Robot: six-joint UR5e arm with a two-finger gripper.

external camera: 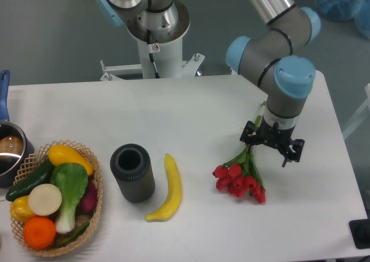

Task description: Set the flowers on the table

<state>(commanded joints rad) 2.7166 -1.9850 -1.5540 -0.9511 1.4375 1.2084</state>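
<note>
The flowers (pixel 238 179), a bunch of red tulip buds on green stems, lie on the white table (pixel 191 111) right of centre. The buds point toward the front edge. The stems run back under my gripper (pixel 270 145). The gripper hangs over the stem end, its black fingers (pixel 292 151) spread wide and open. The stems sit by the left finger and nothing looks clamped. The gripper body hides part of the stems.
A yellow banana (pixel 168 188) and an upright dark cylinder (pixel 132 173) stand left of the flowers. A wicker basket (pixel 97 187) of vegetables and fruit sits at the front left, a pot (pixel 8 152) behind it. The robot base (pixel 156 30) is at the back.
</note>
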